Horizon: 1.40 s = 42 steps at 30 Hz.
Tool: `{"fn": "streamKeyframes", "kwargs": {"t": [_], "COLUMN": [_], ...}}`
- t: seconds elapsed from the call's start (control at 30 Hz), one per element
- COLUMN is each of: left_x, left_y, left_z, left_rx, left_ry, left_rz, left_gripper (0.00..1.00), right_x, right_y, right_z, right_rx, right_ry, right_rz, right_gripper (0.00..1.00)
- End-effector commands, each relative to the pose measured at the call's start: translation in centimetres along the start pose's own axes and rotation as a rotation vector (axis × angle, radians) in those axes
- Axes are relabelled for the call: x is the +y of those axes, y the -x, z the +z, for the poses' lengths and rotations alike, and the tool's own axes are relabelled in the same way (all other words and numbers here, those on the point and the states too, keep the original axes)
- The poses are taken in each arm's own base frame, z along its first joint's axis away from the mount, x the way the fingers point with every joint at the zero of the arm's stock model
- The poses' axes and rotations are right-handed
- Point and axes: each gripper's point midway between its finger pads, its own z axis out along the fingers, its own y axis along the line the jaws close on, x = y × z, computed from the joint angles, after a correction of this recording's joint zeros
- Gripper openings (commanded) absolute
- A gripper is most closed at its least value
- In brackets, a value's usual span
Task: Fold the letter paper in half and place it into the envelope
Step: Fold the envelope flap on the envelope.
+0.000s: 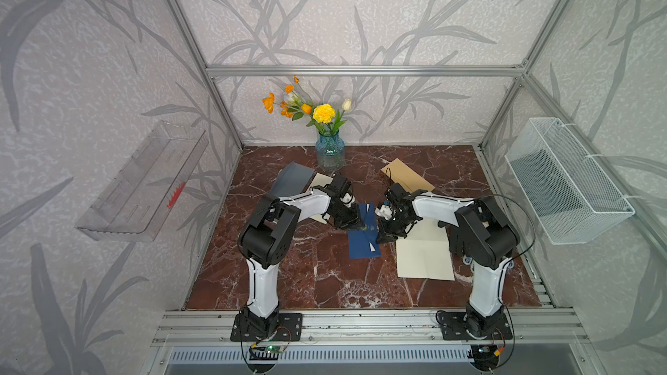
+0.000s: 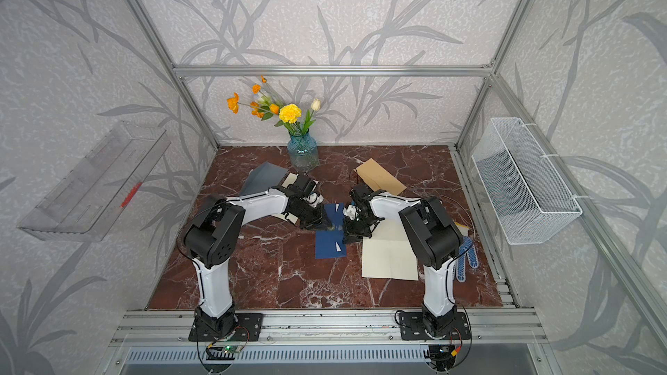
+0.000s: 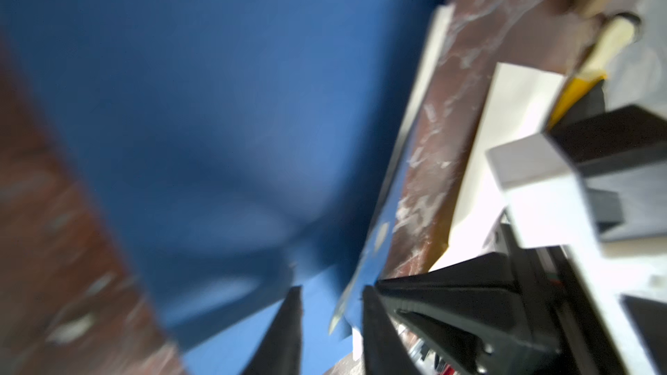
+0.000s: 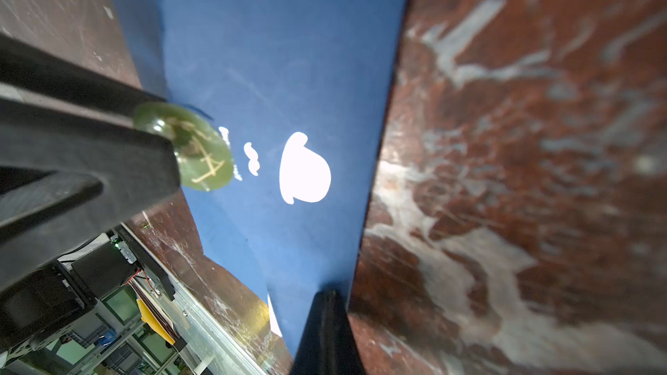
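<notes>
Holding step: both arms work on the envelope [image 1: 362, 245]. I judge this to be readying it to take the sheet, not the folding.
Envelope place: on the tabletop [image 1: 288, 275], in front of the vase [image 1: 330, 155], toward the arms' bases and slightly to the vase's right, well apart from it.
Envelope axis: its long axis runs from the vase side toward the arms' bases, almost straight. The right jaws meet it on the half nearer the arms' bases, the left jaws near its middle. I cannot tell which end is the mouth.
Left jaws: on the left arm [image 1: 310, 203], they stand narrowly apart in the left wrist view, with a blue paper edge in the gap. No firm pinch shows.
Right jaws: on the right arm [image 1: 433, 203], they are together. In the right wrist view the envelope's side edge runs straight into their tip and looks raised, so it seems pinched.
Green disc [image 4: 204, 155]: it sits at the tip of the left arm, over the blue paper, and is probably a seal.
Letter paper [image 1: 320, 181]: the cream sheet I take for it lies to the right of the blue envelope and partly under the right arm, apart from the envelope. It lies unfolded.
Next move: it calls for a spread mouth held steady by one arm, while the other arm fetches the sheet and lines it up with the long axis.
</notes>
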Motion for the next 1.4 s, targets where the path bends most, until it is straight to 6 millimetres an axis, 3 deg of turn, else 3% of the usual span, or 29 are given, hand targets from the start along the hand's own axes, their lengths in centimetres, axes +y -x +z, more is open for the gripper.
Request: {"fn": "streamKeyframes", "kwargs": {"t": [0.0,0.27,0.4,0.53,0.7,0.83,1.07,1.37], "left_x": [1.9,1.3,0.3,-1.9,-5.4,-6.4,-5.1,-3.1], "left_y": [-1.2,-0.5,-0.5,-0.6,0.0,0.1,0.3,0.9], "left_z": [-0.6,0.3,-1.9,-5.2,-7.0,-5.1,-2.2,0.0], "left_rx": [0.026,0.044,0.000,-0.076,-0.153,-0.109,-0.071,-0.031], "left_ry": [0.121,0.122,0.149,0.179,0.144,0.104,0.098,0.146], "left_rz": [0.010,0.022,0.075,0.162,0.243,0.247,0.219,0.201], "left_gripper": [0.14,0.00,0.00,0.00,0.00,0.00,0.00,0.00], "right_x": [-5.6,-5.6,-5.8,-5.9,-5.9,-6.0,-5.8,-5.6], "right_y": [-3.6,-3.7,-3.9,-4.1,-4.2,-4.2,-4.2,-4.2], "right_z": [2.4,2.5,2.7,2.9,3.1,3.2,3.2,3.1], "right_rx": [0.117,0.121,0.124,0.128,0.131,0.133,0.121,0.112], "right_ry": [-0.227,-0.234,-0.247,-0.259,-0.262,-0.264,-0.258,-0.246], "right_rz": [0.073,0.071,0.074,0.072,0.075,0.078,0.091,0.096], "right_gripper": [0.00,0.00,0.00,0.00,0.00,0.00,0.00,0.00]}}
